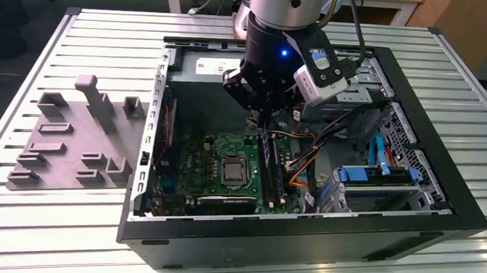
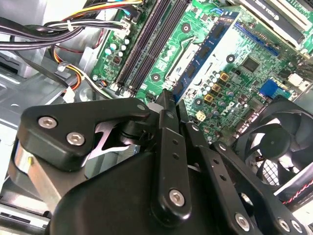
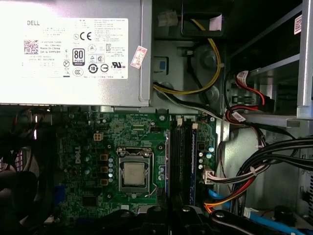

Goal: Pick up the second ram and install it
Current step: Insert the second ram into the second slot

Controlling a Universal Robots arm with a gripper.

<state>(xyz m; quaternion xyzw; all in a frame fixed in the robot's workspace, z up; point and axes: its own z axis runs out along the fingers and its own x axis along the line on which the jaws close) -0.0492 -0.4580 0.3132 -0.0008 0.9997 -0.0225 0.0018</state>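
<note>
In the exterior view my gripper [image 1: 265, 122] hangs over the open computer case, above the far end of the long black memory sockets [image 1: 273, 172] on the green motherboard [image 1: 200, 165]. The second wrist view has the black fingers [image 2: 171, 147] closed together at the gripper [image 2: 168, 98]. The second ram [image 2: 208, 46], a blue-green board with a row of black chips, runs out from the fingertips, parallel to the sockets [image 2: 149, 46] and off to one side of them. The first wrist view looks down on the sockets [image 3: 177, 161] from well above the board.
A silver power supply [image 3: 73, 49] sits beyond the board. The processor socket [image 3: 134, 174] lies beside the memory sockets. Cable bundles [image 3: 259, 166] and a drive cage [image 1: 375, 178] crowd the exterior view's right. There is a case fan [image 2: 279, 142], and a grey fixture [image 1: 68, 133] outside the case.
</note>
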